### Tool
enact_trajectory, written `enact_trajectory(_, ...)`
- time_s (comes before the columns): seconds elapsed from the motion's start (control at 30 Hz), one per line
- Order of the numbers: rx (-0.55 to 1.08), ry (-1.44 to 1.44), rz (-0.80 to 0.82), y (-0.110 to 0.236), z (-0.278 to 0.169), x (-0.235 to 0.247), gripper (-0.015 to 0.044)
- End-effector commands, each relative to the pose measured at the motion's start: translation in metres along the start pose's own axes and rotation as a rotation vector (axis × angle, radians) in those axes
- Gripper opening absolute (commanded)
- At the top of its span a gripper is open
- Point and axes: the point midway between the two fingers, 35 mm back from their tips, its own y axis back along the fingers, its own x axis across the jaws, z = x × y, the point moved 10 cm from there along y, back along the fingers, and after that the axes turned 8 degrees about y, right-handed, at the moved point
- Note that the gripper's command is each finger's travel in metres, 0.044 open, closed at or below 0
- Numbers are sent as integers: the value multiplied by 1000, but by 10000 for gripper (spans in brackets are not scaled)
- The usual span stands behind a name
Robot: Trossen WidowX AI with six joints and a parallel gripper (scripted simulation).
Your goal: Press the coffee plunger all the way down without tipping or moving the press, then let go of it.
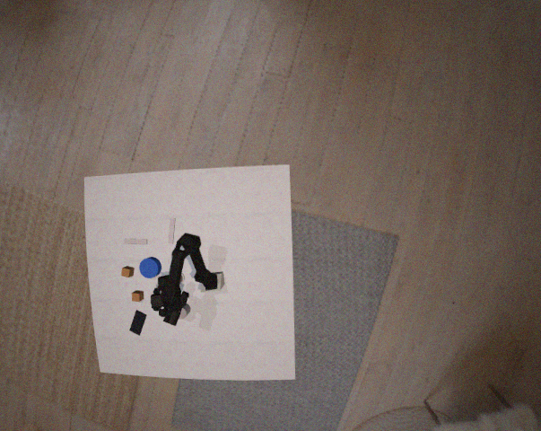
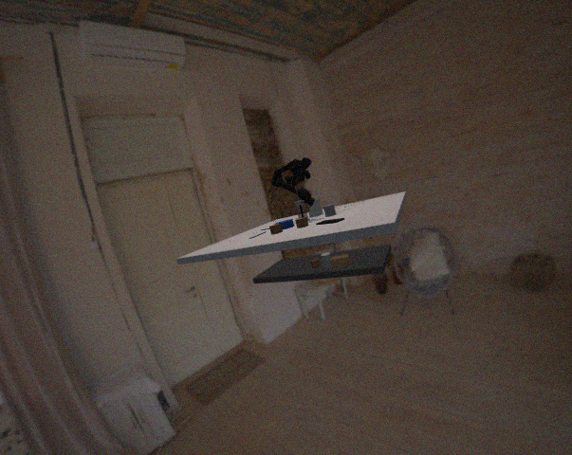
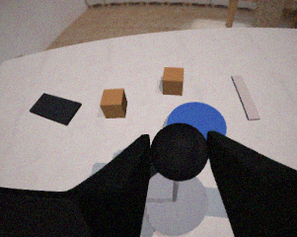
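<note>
In the wrist view the round black plunger knob [image 3: 180,157] sits between my two black fingertips. My gripper [image 3: 178,140] is shut on it, with one fingertip at each side of the knob. A short length of the thin plunger rod [image 3: 176,192] shows below the knob. Under it is the pale grey, see-through body of the coffee press [image 3: 185,217], seen from above. The fingers and the knob hide part of the body. In the top view my arm covers the press. The exterior view is too dark and small to tell the fingertips.
A blue disc [image 1: 150,268] [image 3: 197,116] stands close beyond the press. Two orange-brown cubes [image 1: 127,271] [image 3: 113,104] and a flat black slab [image 1: 138,322] [image 3: 55,109] lie farther out. A pale strip [image 3: 245,98] lies at the right. A grey round object [image 1: 185,311] is beside the arm.
</note>
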Motion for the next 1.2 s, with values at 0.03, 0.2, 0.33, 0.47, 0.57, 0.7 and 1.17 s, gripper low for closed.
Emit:
enact_trajectory(0.03, 1, 4, 0, -3, -4, 1, 129)
enact_trajectory(0.2, 3, 4, 3, -8, -10, 2, 129)
enact_trajectory(0.33, 5, 3, 5, -11, -15, 3, 129)
enact_trajectory(0.47, 7, 3, 6, -15, -21, 5, 129)
enact_trajectory(0.57, 7, 3, 8, -18, -24, 5, 129)
enact_trajectory(0.7, 8, 3, 9, -22, -30, 6, 129)
enact_trajectory(1.17, 9, 3, 11, -35, -48, 10, 129)
